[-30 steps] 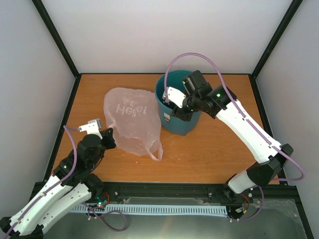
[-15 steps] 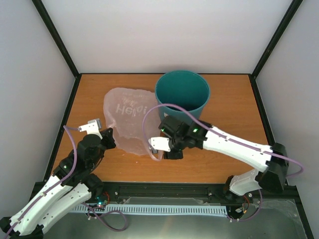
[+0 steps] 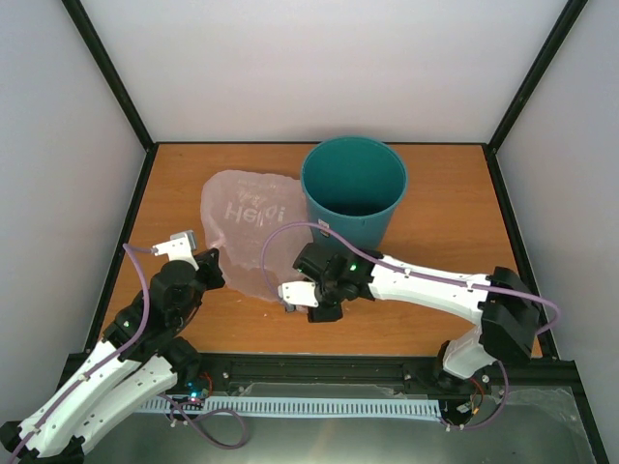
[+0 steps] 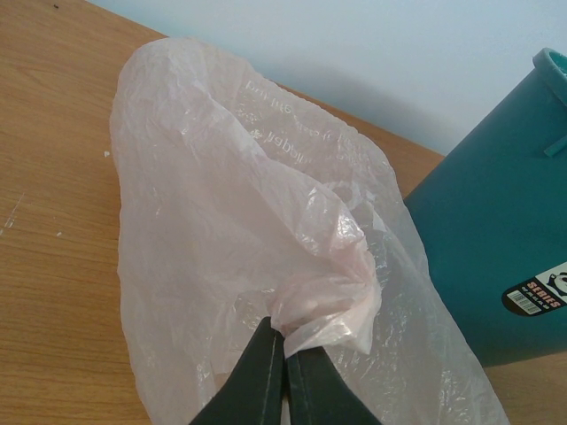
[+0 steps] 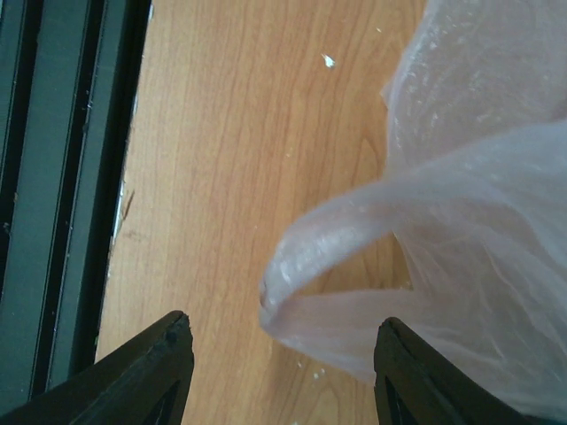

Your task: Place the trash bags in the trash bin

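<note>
Bag location: the trash bag (image 3: 253, 232) lies spread out on the table (image 3: 426, 309), left of the trash bin (image 3: 353, 188). Its right edge is just beside the bin's wall, and none of it is inside.
Bin: upright at the back of the table, mouth open, with a white label (image 4: 540, 292) on its side.
Left jaws: the left gripper (image 4: 285, 341) has its jaws together, clamped on a bunched fold at the bag's near-left edge.
Right jaws: the right gripper (image 5: 283, 320) has its jaws wide apart and holds nothing. The bag's loop handle (image 5: 328, 239) sits between the two fingers.
Step, my read: the right is lining up to pinch the handle.
Risk 1: the film is thin and crinkly, so the jaws could close on one layer or slide off and come up empty.
Risk 2: the fingers are still well above the wood – dropping too far could scrape the table or pin the handle flat.
Risk 3: with the left already clamped, a lift by the right alone could stretch or tear the bag between the two pinches.
Risk 4: the bag looks bigger than the bin, so it may drape over the rim rather than drop in.
Risk 5: the bin looks light, and the right arm passing close could nudge or tip it.
Right arm pose: stretched low from its base leftward across the near table, wrist bent down at the bag's near-right corner.
Left arm pose: folded close to its base, gripper reaching forward to the bag's edge.
</note>
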Tool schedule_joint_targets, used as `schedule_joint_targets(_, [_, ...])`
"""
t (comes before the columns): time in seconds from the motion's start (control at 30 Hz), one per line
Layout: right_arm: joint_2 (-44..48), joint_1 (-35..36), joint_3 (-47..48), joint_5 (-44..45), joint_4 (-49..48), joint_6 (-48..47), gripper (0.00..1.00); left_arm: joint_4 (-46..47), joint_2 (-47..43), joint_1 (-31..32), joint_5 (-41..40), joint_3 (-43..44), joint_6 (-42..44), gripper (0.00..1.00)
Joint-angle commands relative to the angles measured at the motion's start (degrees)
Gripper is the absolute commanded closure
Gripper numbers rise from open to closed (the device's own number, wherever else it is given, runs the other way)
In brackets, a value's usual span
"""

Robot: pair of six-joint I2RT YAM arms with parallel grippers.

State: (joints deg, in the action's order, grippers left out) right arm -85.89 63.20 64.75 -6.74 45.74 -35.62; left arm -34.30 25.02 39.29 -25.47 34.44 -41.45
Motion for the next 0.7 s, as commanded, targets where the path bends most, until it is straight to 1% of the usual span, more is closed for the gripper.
schedule_joint_targets(0.0, [-2.7, 1.3, 0.7, -2.7, -4.0, 1.5, 0.43, 0.5, -0.3, 0.2, -0.7, 0.5, 0.1, 0.99])
schedule_joint_targets(0.17, [-6.3, 1.7, 1.1, -0.1, -7.4, 4.1, 0.44, 0.3, -0.1, 0.1, -1.0, 0.7, 0.0, 0.99])
schedule_joint_targets(0.27, [-7.2, 1.8, 2.7, 1.3, -8.5, 6.2, 0.5, 0.1, -0.2, 0.1, -1.1, 0.7, -0.1, 0.99])
schedule_joint_targets(0.3, [-7.5, 1.7, 4.2, 1.4, -7.9, 6.7, 0.54, -0.1, -0.2, 0.2, -1.5, 0.8, -0.2, 0.99])
schedule_joint_targets(0.37, [-7.9, 1.8, 5.9, 1.1, -7.1, 7.3, 0.67, -0.5, -0.5, 0.1, -1.9, 1.0, -0.6, 0.99])
schedule_joint_targets(0.47, [-7.5, 1.7, 9.7, 0.5, -5.7, 8.0, 0.81, -1.8, -1.1, 0.2, -2.3, 1.9, -0.8, 0.99])
schedule_joint_targets(0.53, [-6.8, 1.6, 12.8, 0.5, -5.1, 8.2, 0.93, -3.7, -1.7, 0.2, -2.8, 3.8, -1.2, 0.99])
schedule_joint_targets(0.6, [-6.2, 1.4, 17.2, 0.9, -4.4, 8.1, 0.97, -5.2, -2.1, 0.2, -3.1, 6.6, -0.2, 0.99])
schedule_joint_targets(0.67, [-6.4, 0.9, 22.9, 1.2, -3.5, 8.2, 0.97, -6.8, -1.8, 0.1, -3.5, 11.2, 1.9, 0.99])
